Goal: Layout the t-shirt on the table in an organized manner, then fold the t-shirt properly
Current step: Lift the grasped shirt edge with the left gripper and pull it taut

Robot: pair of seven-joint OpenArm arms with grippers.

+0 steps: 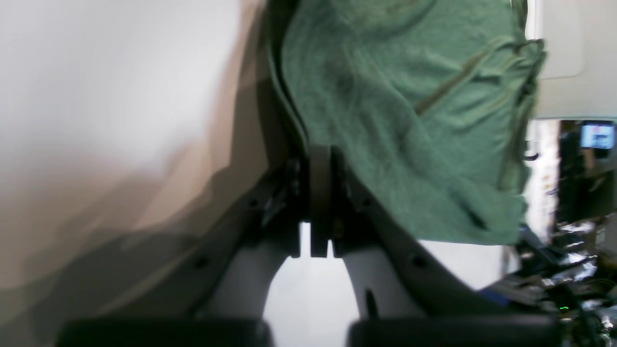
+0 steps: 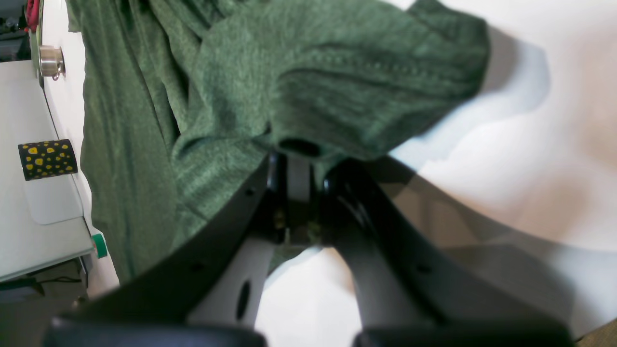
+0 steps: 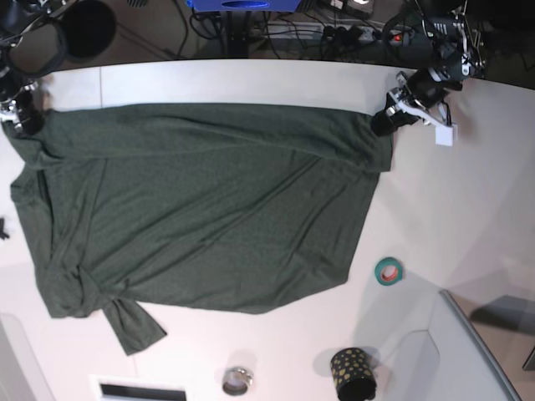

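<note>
The dark green t-shirt lies spread wide on the white table, with a bunched sleeve at the near left. At the shirt's far right corner my left gripper is shut on the fabric. In the left wrist view its fingers are pressed together on the shirt's edge. At the far left corner my right gripper is shut on the cloth. The right wrist view shows the shirt bunched over that gripper.
A green tape roll lies right of the shirt. A black cup with yellow dots and a metal ring sit near the front edge. A grey bin corner stands at the front right. Cables run behind the table.
</note>
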